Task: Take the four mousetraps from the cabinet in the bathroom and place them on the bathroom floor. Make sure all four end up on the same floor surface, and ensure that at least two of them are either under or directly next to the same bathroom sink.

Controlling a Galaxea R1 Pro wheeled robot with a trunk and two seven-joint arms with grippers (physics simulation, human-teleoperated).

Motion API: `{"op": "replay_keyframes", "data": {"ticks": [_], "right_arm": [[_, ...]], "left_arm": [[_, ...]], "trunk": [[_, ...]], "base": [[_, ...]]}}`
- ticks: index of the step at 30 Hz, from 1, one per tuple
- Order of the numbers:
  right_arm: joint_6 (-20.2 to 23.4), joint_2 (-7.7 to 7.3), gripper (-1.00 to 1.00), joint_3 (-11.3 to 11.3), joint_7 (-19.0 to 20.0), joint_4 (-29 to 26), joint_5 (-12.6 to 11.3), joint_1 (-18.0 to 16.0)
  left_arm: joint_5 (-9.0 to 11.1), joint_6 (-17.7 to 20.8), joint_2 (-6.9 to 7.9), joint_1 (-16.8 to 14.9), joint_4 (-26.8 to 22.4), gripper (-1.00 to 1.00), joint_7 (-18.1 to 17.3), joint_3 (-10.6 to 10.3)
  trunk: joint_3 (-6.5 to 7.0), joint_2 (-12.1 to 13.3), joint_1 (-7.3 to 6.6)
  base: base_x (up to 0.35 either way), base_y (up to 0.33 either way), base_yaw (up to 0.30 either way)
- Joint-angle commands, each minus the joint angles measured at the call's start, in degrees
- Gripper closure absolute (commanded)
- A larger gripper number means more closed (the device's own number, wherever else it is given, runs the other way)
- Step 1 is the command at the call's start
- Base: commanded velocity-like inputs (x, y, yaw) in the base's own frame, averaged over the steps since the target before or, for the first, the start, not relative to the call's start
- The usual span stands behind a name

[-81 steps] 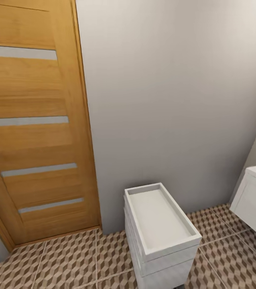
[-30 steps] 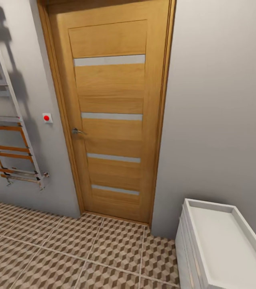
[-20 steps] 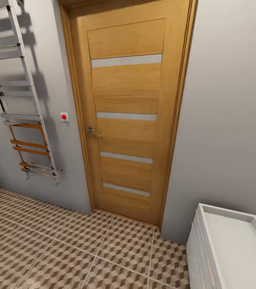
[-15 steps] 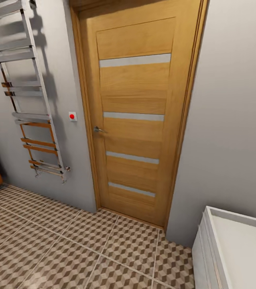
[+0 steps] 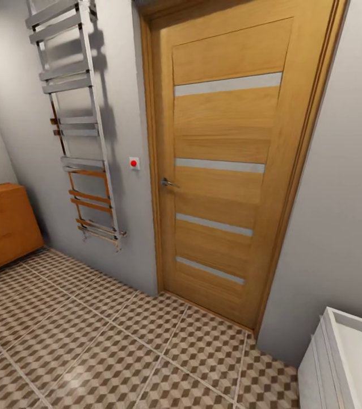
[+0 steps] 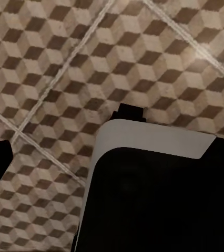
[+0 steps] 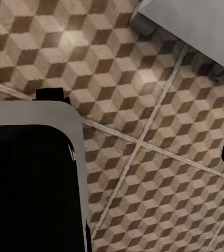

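A: Going from the left, what's in the head view?

B: At nine o'clock, the corner of the cabinet, orange-brown, standing on the bathroom floor against the grey wall. No mousetraps can be seen.

A: And next to it?

B: A chrome towel rail hangs on the wall toward eleven o'clock, with a few rungs low down reflecting orange-brown. Just past it is a small white switch with a red dot, beside the door frame.

A: Then the door?

B: Yes, a wooden door with four pale horizontal strips fills twelve to two o'clock, shut, its metal handle on the switch side. At five o'clock sits the edge of a white drawer unit.

A: The grippers?

B: Both wrist views look down on the cube-patterned tiles, past dark and grey robot bodywork. The right wrist view also catches a pale grey object on the floor. Whether either gripper is open or closed, I cannot tell.
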Motion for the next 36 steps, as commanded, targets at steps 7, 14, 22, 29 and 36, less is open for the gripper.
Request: {"op": "replay_keyframes", "data": {"ticks": [7, 14, 22, 29, 36], "right_arm": [[-0.38, 0.11, -1.00, 0.50, -0.02, 0.17, -0.59, -0.06], [-0.38, 0.15, -1.00, 0.50, -0.02, 0.17, -0.59, -0.06], [-0.38, 0.20, -1.00, 0.56, -0.02, 0.17, -0.37, -0.06], [-0.38, 0.16, -1.00, 0.52, -0.02, 0.17, -0.27, -0.06], [-0.38, 0.20, -1.00, 0.53, -0.02, 0.17, -0.35, -0.06]], "left_arm": [[0.49, -0.14, -0.02, -0.04, 0.04, -1.00, 0.18, -0.39], [0.49, -0.14, -0.02, -0.04, 0.04, -1.00, 0.18, -0.39], [0.49, -0.14, -0.02, -0.04, 0.04, -1.00, 0.18, -0.39], [0.49, -0.14, -0.02, -0.04, 0.04, -1.00, 0.18, -0.39], [0.49, -0.14, -0.02, -0.04, 0.04, -1.00, 0.18, -0.39]], "trunk": [[-0.06, -0.04, 0.00], [-0.06, -0.04, 0.00], [-0.06, -0.04, 0.00], [-0.06, -0.04, 0.00], [-0.06, -0.04, 0.00]], "base": [[0.000, 0.000, 0.300], [0.000, 0.000, 0.300], [0.000, 0.000, 0.300], [0.000, 0.000, 0.300], [0.000, 0.000, 0.300]]}}
